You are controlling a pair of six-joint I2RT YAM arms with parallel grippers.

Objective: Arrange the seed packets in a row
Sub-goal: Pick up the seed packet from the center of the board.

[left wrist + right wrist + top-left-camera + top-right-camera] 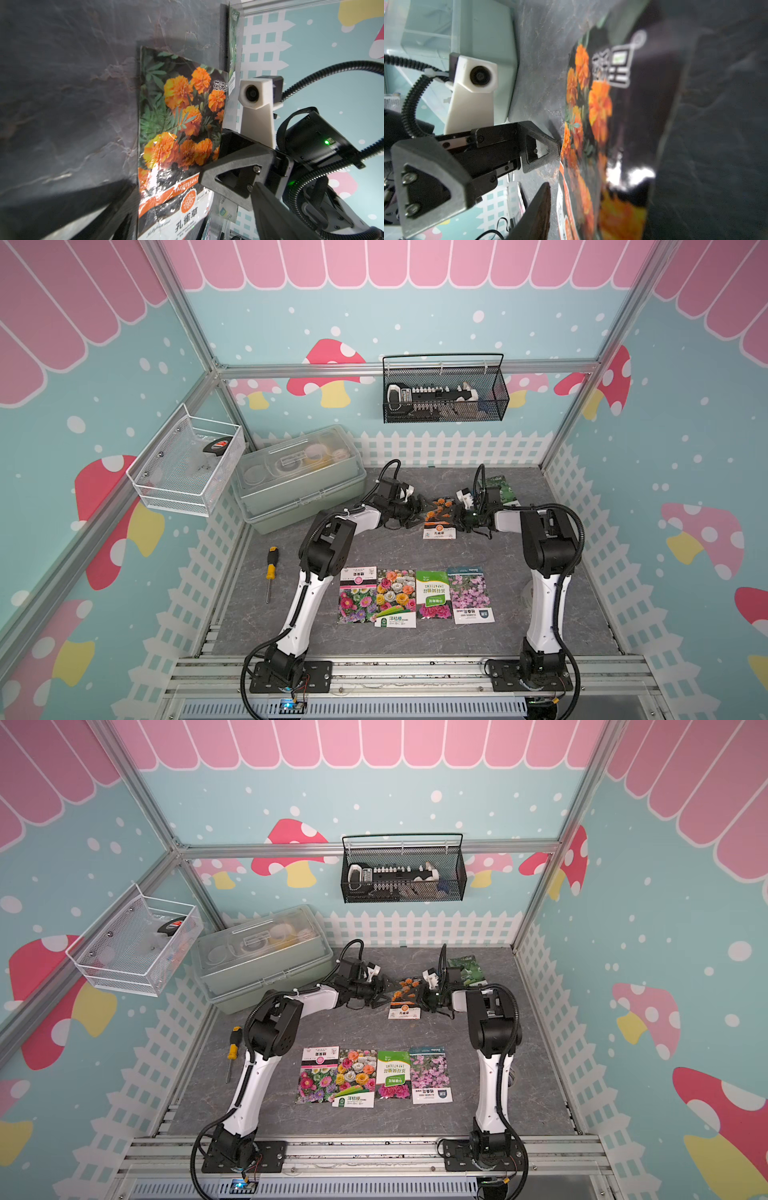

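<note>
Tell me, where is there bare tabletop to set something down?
Bare tabletop lies between the row of four packets and the orange-flower packet, and in front of the row up to the metal rail. The back is crowded: the left gripper and right gripper flank that packet, with a green packet and storage box nearby.

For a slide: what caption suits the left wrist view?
Right gripper at the edge of a glossy orange-marigold seed packet on the dark grey marbled tabletop.
</note>
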